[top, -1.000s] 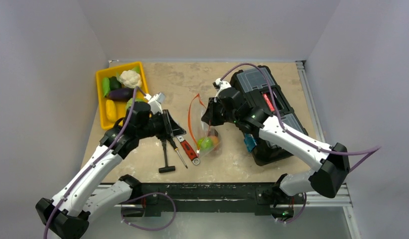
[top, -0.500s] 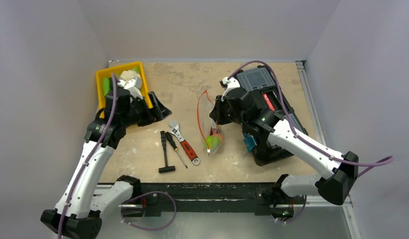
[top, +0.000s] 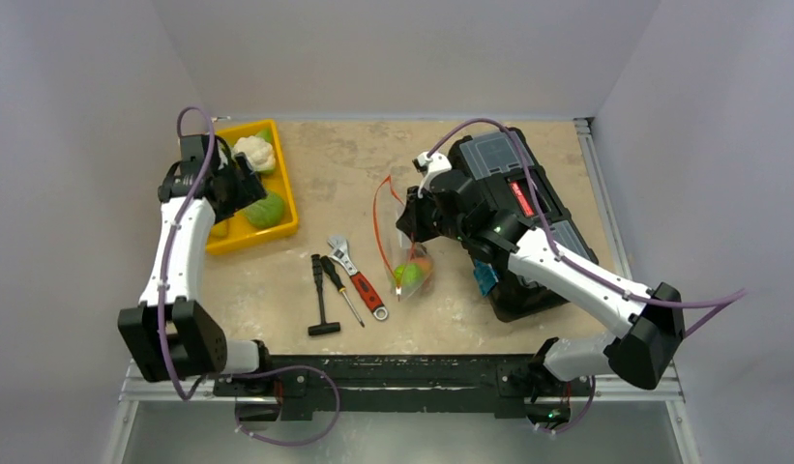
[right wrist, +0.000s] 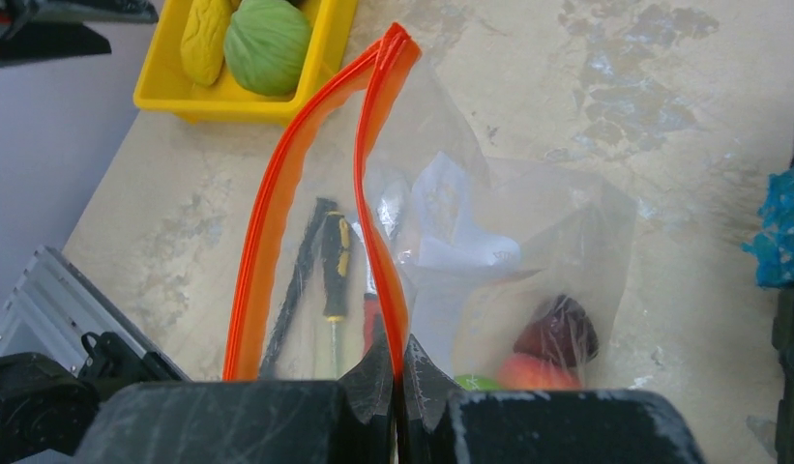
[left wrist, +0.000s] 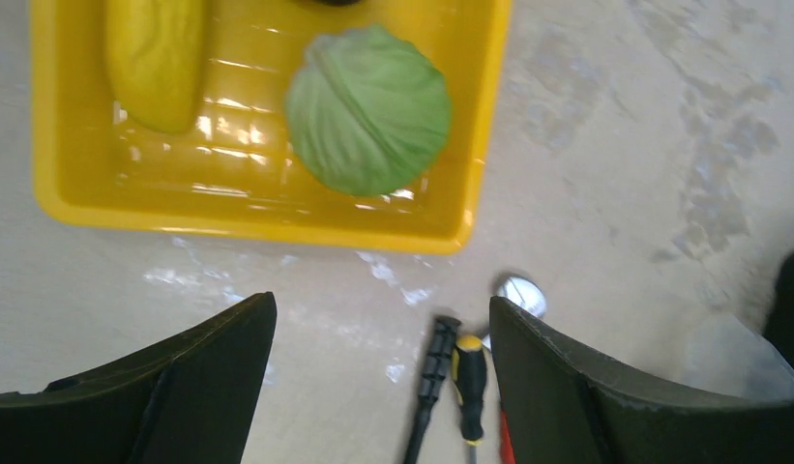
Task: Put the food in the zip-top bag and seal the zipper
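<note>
The right gripper (right wrist: 397, 365) is pinched tight on the zipper (right wrist: 388, 58). The bag (right wrist: 528, 222) spreads out ahead of it, mouth gaping. A dark purple piece, an orange ball (right wrist: 533, 372) and a green piece (right wrist: 480, 382) lie inside, just ahead to its right. The left gripper (left wrist: 380, 309) stands wide and empty. Ahead of it, the tray (left wrist: 470, 193) holds a yellow piece (left wrist: 156, 58) and a cabbage (left wrist: 367, 108).

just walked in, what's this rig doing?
Right gripper is shut on the zipper of the zip-top bag, whose mouth stands open; an orange ball, green piece and dark purple piece are inside. Left gripper hovers open near the yellow tray, which holds a yellow piece and a cabbage. Bag unsealed.
</note>
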Robot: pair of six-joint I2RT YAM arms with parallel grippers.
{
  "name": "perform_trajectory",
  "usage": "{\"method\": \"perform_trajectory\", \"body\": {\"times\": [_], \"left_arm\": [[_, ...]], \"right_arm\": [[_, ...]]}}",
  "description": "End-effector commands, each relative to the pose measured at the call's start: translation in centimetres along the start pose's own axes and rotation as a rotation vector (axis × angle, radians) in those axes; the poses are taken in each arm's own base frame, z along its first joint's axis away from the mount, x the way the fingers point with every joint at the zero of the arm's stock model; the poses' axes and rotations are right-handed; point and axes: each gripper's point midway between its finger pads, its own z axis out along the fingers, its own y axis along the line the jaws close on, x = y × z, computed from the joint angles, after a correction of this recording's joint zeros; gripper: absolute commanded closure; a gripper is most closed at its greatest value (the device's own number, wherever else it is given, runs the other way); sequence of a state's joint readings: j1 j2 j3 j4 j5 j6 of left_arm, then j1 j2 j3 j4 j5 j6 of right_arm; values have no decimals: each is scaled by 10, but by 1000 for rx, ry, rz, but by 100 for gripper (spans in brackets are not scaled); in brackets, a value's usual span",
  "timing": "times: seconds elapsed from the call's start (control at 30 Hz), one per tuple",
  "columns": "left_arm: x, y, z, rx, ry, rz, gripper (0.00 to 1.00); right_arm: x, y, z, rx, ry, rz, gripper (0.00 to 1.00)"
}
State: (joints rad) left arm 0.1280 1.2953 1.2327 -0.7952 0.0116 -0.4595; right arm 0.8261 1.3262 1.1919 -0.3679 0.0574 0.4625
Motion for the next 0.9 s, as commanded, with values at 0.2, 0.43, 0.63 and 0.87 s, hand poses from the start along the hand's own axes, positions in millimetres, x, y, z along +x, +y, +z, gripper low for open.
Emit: {"method": "perform_trajectory", "body": {"times": [0.2,0.43,0.63,0.87], "left_arm": [[-53,80,68,-295,72,44,13],[-47,115,113,-465,201,128,16],[-30,137,138,-557,287,173,17],[-7,143,161,-557,395,184,23]], "right_arm": [[-11,17,17,-104,-52,-65,100],[-10,18,16,-137,-63,-60,100],[-11,17,12,-140,-71,-57,100],[-8,14,11,-138,-64,-52,100]]}}
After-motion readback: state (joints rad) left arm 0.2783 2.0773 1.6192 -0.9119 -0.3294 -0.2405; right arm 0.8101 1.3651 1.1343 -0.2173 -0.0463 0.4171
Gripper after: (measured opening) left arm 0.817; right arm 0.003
